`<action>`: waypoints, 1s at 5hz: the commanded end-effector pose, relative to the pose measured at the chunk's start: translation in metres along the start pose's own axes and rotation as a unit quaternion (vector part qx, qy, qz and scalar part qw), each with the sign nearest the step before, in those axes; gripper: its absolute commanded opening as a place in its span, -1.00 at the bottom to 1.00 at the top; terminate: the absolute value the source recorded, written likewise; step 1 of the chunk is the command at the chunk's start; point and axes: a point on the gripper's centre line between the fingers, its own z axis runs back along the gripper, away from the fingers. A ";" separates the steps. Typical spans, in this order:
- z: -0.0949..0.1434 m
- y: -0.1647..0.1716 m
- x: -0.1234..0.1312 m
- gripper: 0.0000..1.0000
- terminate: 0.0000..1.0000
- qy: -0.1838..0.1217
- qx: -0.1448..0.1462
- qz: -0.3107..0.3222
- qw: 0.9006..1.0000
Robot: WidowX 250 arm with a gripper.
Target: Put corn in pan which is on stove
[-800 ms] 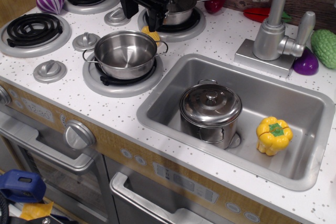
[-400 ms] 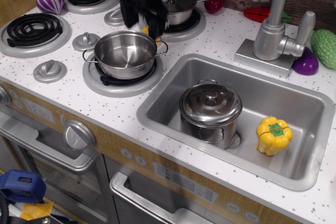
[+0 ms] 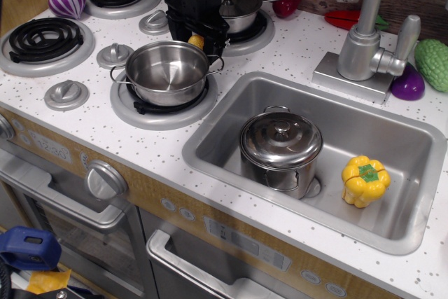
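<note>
The corn (image 3: 197, 40) is a small yellow cob lying on the white stove (image 3: 84, 113), just behind the far rim of the pan (image 3: 168, 75). The pan is a shiny lidless steel pot on the front right burner, and nothing is in it. My black gripper (image 3: 197, 37) is lowered over the corn with one finger on each side of it. The fingers stand wider than the cob, so the gripper is open around it. Most of the corn is hidden by the gripper.
A long-handled lidded saucepan (image 3: 239, 6) sits on the back burner right behind the gripper. A lidded steel pot (image 3: 281, 146) and a yellow bell pepper (image 3: 365, 180) are in the sink (image 3: 413, 138). The faucet (image 3: 364, 40) stands at the back right. A purple toy (image 3: 66, 0) lies at the far left.
The gripper has come down and a little forward from just above the corn, and now straddles the corn behind the pan. Nothing else has moved.
</note>
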 end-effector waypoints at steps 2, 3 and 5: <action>0.059 0.016 0.002 -1.00 -1.00 -0.020 0.079 0.010 0.997; 0.092 0.026 0.003 -1.00 -1.00 -0.010 0.130 0.011 0.991; 0.110 0.017 -0.028 -1.00 -1.00 0.013 0.156 0.053 0.986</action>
